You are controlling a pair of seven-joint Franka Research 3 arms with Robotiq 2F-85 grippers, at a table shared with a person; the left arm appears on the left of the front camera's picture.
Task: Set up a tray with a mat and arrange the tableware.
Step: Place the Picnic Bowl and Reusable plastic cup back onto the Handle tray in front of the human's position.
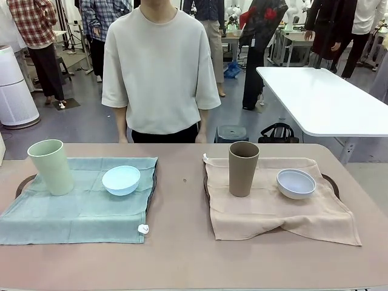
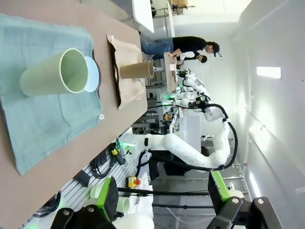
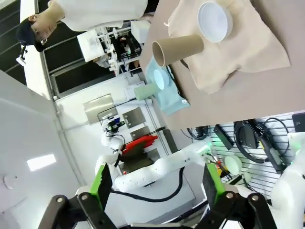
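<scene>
A green mat [image 1: 73, 212] covers the left tray [image 1: 23, 182]; on it stand a mint green tumbler [image 1: 51, 167] and a light blue bowl [image 1: 121, 180]. A beige mat [image 1: 279, 212] covers the right tray [image 1: 331, 180], with a brown tumbler [image 1: 243, 168] and a pale bluish-white bowl [image 1: 296, 183] on it. My left gripper [image 2: 162, 183] is open and held off the table's side, far from the mint tumbler [image 2: 52, 74]. My right gripper [image 3: 156, 183] is also open and empty, well away from the brown tumbler [image 3: 178, 48] and pale bowl [image 3: 214, 21].
A person [image 1: 159, 73] stands at the table's far edge, hands not on the table. Bare brown tabletop [image 1: 182, 206] runs between the two trays and along the front. A white table [image 1: 321, 97] stands behind at the right.
</scene>
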